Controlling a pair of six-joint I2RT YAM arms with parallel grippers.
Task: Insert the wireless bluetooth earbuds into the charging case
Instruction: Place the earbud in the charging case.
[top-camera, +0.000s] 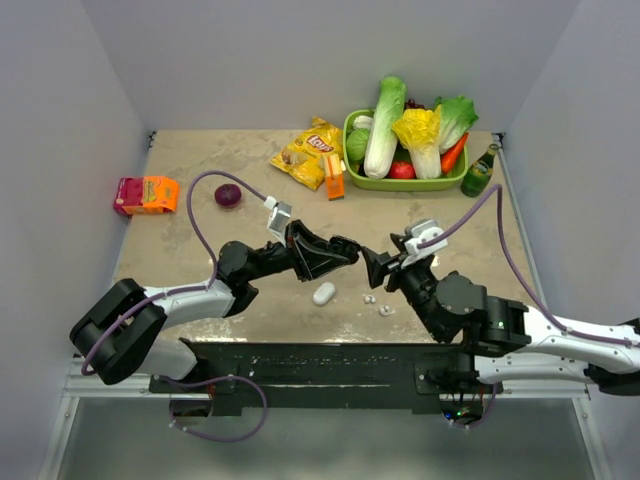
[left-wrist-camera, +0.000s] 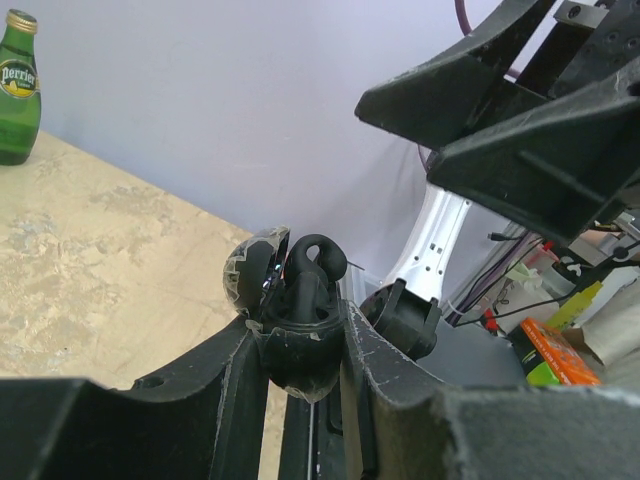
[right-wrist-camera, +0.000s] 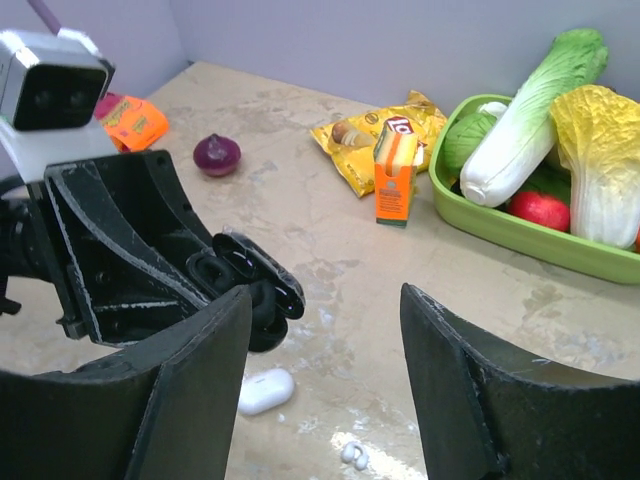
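the black charging case (left-wrist-camera: 300, 365) is clamped between the left fingers (left-wrist-camera: 215, 400), with its rounded lid (left-wrist-camera: 250, 270) hinged open. a glossy black earbud (left-wrist-camera: 312, 262) stands up in the mouth of the case; it is dark on dark, so how deep it sits cannot be told. the right fingers (right-wrist-camera: 190, 400) stand apart with nothing between them, just beside the tips of the left fingers.

the left wrist view shows the open lid and the bud. from the right wrist the case is a dark rounded shape with its lid open, past the left-hand finger. the top view shows the two sets of fingers meeting tip to tip above the table (top-camera: 200, 160). under them lie a white case (top-camera: 323, 293) below the left fingers and the white-grey earbuds (top-camera: 369, 298) below the right fingers, apart from the case.

a green bottle (left-wrist-camera: 18, 85) far beyond the left fingers reads "perrier". a yellow chip bag (right-wrist-camera: 385, 135) well beyond the right fingers reads "lay's". the print on the orange carton (right-wrist-camera: 395, 170) beside the bag is too small to read.
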